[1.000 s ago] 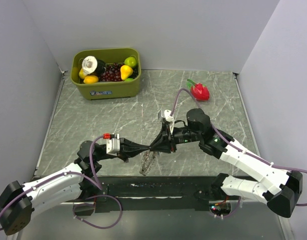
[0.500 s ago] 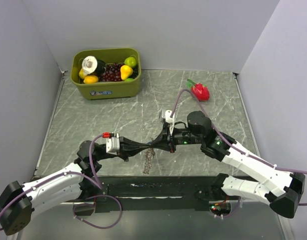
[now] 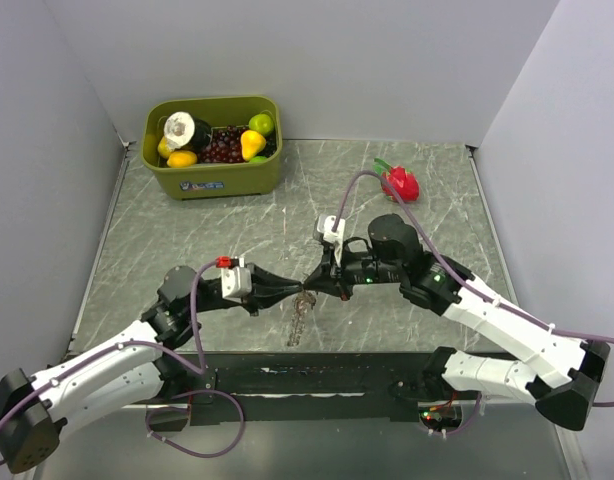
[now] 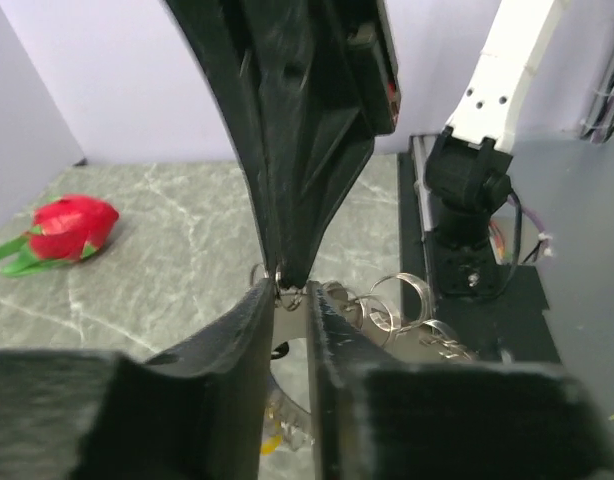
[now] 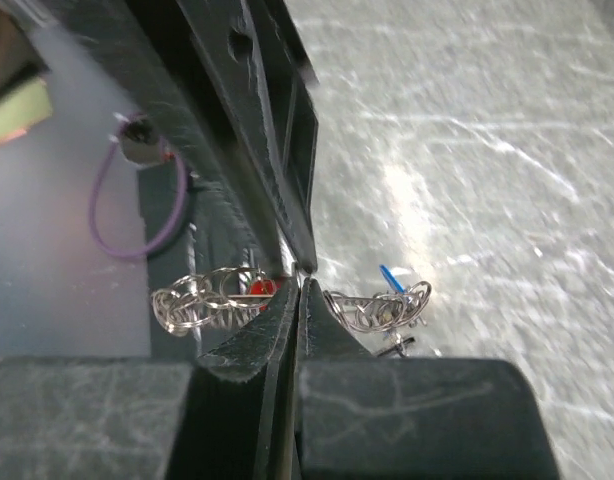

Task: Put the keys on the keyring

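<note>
My two grippers meet tip to tip above the table's front middle. My left gripper [image 3: 294, 290] is opening at a flat pale silvery key [image 4: 290, 305], with a narrow gap between its fingers. My right gripper [image 3: 314, 288] is pinched shut on the thin keyring wire at that key's top [image 4: 287, 292]. A chain of silver rings with keys [image 3: 299, 322] hangs below them. In the right wrist view the shut right gripper [image 5: 300, 285] has rings on both sides, with a red key head [image 5: 259, 290] and a blue key [image 5: 392, 278]. The other keys are hidden in the bunch.
A green bin [image 3: 213, 147] of toy fruit stands at the far left. A red dragon fruit toy [image 3: 400, 183] lies at the far right and shows in the left wrist view [image 4: 72, 228]. The black base strip [image 3: 317, 375] runs along the near edge.
The left wrist has moved up and away from the near edge, and the right wrist has turned. The tips stay together and the ring chain still hangs under them.
</note>
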Robot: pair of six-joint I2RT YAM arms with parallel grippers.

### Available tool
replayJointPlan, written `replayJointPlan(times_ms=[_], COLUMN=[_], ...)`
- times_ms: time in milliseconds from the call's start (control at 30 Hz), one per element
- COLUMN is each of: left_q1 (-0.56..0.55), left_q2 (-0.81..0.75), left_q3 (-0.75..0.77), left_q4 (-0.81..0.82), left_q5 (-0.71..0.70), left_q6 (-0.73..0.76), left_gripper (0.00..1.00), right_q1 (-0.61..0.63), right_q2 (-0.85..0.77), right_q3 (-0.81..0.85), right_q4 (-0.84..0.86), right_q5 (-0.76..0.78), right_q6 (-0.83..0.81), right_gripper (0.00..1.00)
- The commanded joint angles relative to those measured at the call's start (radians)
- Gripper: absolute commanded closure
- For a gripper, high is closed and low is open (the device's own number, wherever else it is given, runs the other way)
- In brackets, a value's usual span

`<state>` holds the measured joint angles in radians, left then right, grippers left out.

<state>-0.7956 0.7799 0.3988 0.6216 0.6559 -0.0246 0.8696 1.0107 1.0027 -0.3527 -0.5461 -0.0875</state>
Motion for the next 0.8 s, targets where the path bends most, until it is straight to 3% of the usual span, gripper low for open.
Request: replayJointPlan(times_ms=[0,167,300,567,767], left_q1=[-0.005,-0.005,-0.005,-0.005,-0.005], left_q2=[-0.028,0.065,0.204,0.331,0.361], left_q3=[0.170,0.363,0.471,0.560,0.572], left_q4=[-0.337,-0.693,-0.831,-0.916,-0.895], left_q5=[-0.018,0.002,0.066,0.148,0.180], left_q6=[0.156,0.284,0.348,0.446,0.460], left_gripper=[0.69,0.54,0.51,0.50,0.57], right_q1=[-0.020,-0.020,-0.017,-0.020,-0.020], right_q2=[0.019,0.049,0.054,0.028,0.029], right_q3=[0.082,0.114,0.120,0.109,0.103], right_q4=[-0.124,-0.178,-0.200,-0.190,-0.187], right_q5=[0.092,0.057,0.037,0.034,0.031], right_q6=[-0.069,-0.078,-0.097,-0.086,-0.086], right_gripper=[1.00,1.00,1.00,1.00,1.00])
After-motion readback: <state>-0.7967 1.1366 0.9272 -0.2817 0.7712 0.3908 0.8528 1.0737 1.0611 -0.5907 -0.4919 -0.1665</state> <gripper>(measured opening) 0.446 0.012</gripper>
